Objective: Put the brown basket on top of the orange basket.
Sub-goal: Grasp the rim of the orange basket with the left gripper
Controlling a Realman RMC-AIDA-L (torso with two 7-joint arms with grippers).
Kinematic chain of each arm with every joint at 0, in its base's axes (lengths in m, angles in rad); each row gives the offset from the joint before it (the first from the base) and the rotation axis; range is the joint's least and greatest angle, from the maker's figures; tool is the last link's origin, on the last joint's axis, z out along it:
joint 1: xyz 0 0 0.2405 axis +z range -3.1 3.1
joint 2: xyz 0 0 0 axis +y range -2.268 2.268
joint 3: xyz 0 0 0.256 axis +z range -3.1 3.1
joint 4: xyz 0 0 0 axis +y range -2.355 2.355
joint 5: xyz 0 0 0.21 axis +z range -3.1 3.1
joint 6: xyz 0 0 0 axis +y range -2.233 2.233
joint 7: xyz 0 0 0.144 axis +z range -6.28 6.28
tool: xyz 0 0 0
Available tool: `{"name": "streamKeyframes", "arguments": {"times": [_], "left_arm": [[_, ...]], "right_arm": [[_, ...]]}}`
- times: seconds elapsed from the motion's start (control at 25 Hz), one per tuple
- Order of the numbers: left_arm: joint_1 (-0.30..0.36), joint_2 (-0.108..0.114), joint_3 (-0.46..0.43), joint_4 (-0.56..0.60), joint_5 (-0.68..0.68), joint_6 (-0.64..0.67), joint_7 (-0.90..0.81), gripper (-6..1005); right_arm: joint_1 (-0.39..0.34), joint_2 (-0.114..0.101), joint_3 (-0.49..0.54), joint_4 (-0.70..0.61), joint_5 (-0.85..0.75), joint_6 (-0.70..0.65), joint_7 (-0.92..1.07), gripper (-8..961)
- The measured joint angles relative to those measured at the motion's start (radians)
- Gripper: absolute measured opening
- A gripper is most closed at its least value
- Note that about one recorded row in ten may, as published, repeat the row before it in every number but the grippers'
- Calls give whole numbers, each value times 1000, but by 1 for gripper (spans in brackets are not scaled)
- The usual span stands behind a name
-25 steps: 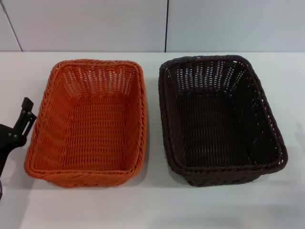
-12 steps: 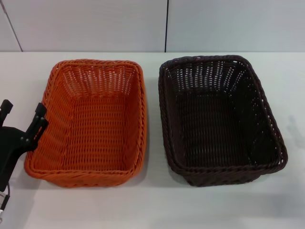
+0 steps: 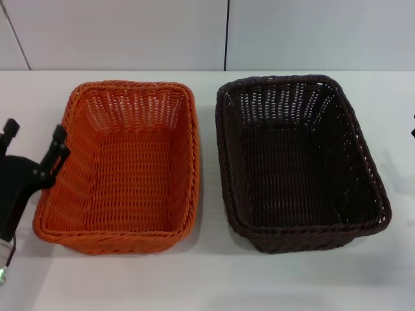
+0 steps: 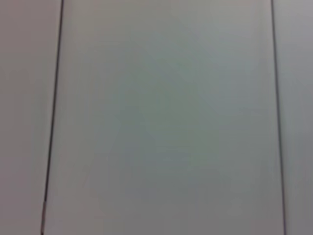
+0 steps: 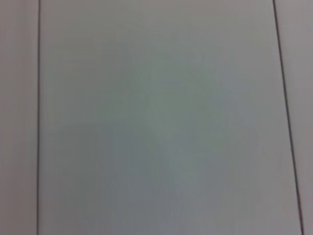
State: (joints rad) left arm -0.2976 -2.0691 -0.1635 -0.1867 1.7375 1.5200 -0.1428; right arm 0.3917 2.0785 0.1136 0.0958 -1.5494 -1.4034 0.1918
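The orange basket [image 3: 120, 165] stands on the white table at left centre, empty and upright. The brown basket [image 3: 299, 162] stands beside it on the right, empty, a small gap between them. My left gripper [image 3: 34, 137] is at the far left, open and empty, raised beside the orange basket's left rim; one fingertip [image 3: 58, 137] overlaps that rim and the other is outside it. Only a dark sliver of my right gripper [image 3: 413, 126] shows at the right edge, apart from the brown basket. Both wrist views show only blank wall panels.
The white table [image 3: 207, 278] has bare surface in front of both baskets and along its sides. A white panelled wall [image 3: 130, 32] with dark vertical seams rises right behind the table's far edge.
My left gripper has moved right and forward to the orange basket's left rim. A dark sliver of the right gripper has appeared at the right edge. The baskets have not moved.
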Motion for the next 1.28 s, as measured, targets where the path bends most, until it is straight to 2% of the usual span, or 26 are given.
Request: {"name": "streamKeyframes", "arguments": {"times": [0.32, 0.4, 0.44, 0.48, 0.52, 0.56, 0.64, 0.68, 0.72, 0.76, 0.84, 0.96, 1.0, 1.04, 1.08, 1.12, 1.16, 1.2, 1.28], "left_arm": [[-38, 6, -95, -11, -7, -9, -61, 831], [-91, 24, -147, 39, -2, -42, -251, 831], [-98, 26, -147, 49, -1, -47, -284, 831], [-119, 34, -144, 73, 1, -58, -335, 831], [-166, 49, -125, 135, 4, -96, -466, 831], [-166, 49, -125, 135, 4, -96, -466, 831], [-221, 60, -75, 221, 5, -164, -617, 831], [-253, 64, -27, 286, 5, -209, -716, 830], [-297, 64, 80, 408, 5, -269, -881, 830], [-297, 64, 80, 408, 5, -269, -881, 830], [-317, 59, 176, 509, 6, -298, -1017, 830], [-320, 49, 449, 741, 11, -385, -1344, 830], [-320, 49, 449, 741, 11, -385, -1344, 830], [-270, 56, 768, 982, 92, -459, -1677, 830], [-270, 56, 768, 982, 92, -459, -1677, 830], [-244, 65, 888, 1089, 173, -481, -1843, 830], [-244, 65, 888, 1089, 173, -481, -1843, 829], [-235, 68, 931, 1138, 215, -485, -1911, 829], [-219, 67, 1000, 1248, 386, -461, -2093, 829]], "right_arm": [[5, 0, -35, -4, -20, -37, -3, 825], [7, 0, -39, -5, -23, -48, -4, 825], [7, 0, -39, -5, -23, -48, -4, 825], [9, 0, -40, -8, -25, -50, -4, 825], [17, -1, -41, -18, -26, -54, -4, 825], [17, -1, -41, -18, -26, -54, -4, 825], [24, -1, -42, -26, -27, -57, -4, 825], [26, -1, -42, -28, -27, -58, -4, 825], [27, -2, -39, -29, -28, -59, -4, 825], [27, -2, -39, -29, -28, -59, -4, 825], [26, -2, -33, -30, -29, -59, -4, 825], [20, -2, -20, -30, -29, -51, -4, 824], [19, -2, -18, -31, -29, -50, -4, 824], [18, -2, -15, -32, -29, -49, -4, 824], [18, -2, -15, -32, -29, -49, -4, 824], [17, 0, -11, -33, -26, -44, -4, 824], [17, 0, -11, -33, -26, -44, -4, 824], [16, 0, -9, -34, -25, -41, -4, 824], [15, 0, -5, -34, -23, -33, -3, 824]]}}
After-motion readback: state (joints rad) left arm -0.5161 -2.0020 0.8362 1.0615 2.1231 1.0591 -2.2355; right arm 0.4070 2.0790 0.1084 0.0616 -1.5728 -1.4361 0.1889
